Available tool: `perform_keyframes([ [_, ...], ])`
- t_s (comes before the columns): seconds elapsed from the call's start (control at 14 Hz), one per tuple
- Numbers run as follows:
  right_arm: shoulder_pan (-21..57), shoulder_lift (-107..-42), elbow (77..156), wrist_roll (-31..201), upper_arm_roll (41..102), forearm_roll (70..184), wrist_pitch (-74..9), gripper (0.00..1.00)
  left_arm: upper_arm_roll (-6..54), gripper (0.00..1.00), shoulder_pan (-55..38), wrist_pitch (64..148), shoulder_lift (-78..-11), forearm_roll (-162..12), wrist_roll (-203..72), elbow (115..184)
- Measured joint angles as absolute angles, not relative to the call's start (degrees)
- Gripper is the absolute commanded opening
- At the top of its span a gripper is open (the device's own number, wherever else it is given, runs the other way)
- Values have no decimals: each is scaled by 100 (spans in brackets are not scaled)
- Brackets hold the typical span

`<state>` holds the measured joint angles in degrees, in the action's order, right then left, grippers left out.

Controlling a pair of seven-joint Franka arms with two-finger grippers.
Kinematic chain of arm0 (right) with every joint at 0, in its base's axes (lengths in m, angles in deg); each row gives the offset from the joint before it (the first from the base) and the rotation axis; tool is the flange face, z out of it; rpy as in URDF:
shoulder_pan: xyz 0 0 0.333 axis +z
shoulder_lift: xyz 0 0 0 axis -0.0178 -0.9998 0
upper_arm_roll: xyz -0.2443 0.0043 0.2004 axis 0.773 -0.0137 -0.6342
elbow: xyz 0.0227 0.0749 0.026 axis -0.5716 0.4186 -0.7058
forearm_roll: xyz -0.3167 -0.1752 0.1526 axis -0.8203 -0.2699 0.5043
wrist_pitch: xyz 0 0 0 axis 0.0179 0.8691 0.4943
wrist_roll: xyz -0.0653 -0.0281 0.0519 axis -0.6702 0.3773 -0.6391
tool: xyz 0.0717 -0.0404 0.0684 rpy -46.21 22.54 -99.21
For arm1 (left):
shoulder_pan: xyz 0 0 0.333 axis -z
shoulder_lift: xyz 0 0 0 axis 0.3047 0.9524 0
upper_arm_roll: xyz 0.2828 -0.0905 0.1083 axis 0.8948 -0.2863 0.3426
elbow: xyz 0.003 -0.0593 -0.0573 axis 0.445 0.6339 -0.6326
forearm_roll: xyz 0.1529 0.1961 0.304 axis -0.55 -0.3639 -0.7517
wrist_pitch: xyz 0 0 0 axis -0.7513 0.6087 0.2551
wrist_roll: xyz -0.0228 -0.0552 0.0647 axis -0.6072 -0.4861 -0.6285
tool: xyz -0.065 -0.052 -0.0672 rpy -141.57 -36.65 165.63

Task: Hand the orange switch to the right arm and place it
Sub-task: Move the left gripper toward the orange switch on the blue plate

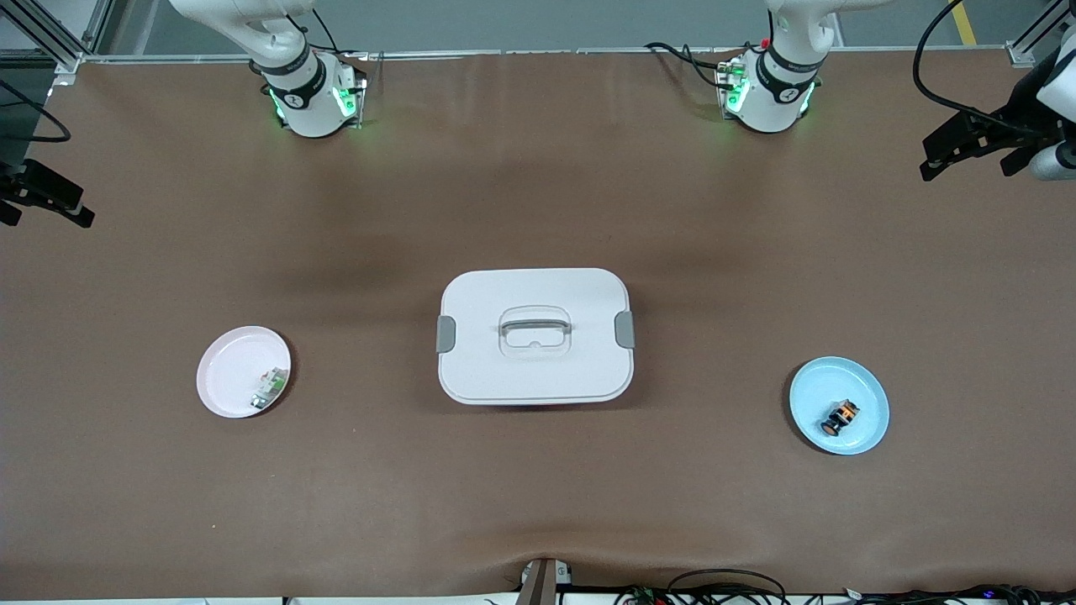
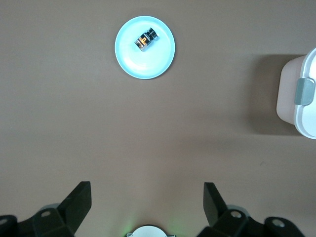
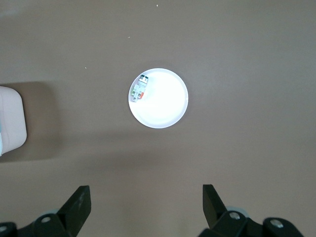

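The orange switch [image 1: 841,416], a tiny black cylinder with orange bands, lies on its side in a light blue plate [image 1: 866,388] toward the left arm's end of the table. The left wrist view shows the switch [image 2: 146,40] and the blue plate [image 2: 158,61]. My left gripper [image 2: 146,190] is open and empty, held high over bare table at that end [image 1: 954,149]. My right gripper [image 3: 146,192] is open and empty, high at the right arm's end [image 1: 50,202]. A pink plate [image 1: 227,374] lies below it.
A small green-and-white part [image 1: 267,388] lies in the pink plate, and shows in the right wrist view [image 3: 138,90]. A white lidded box [image 1: 535,335] with grey latches and a top handle stands mid-table between the plates. Cables run along the table's near edge.
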<state>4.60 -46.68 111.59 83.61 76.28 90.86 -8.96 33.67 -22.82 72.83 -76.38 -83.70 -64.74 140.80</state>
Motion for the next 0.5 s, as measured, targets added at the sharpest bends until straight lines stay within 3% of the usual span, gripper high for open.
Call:
perform_keyframes([
  [0.5,460,-4669,11159,8361,7628,9086,-896,100,3374,100,-2287,7269,-7609,-8468,-6474,14079],
])
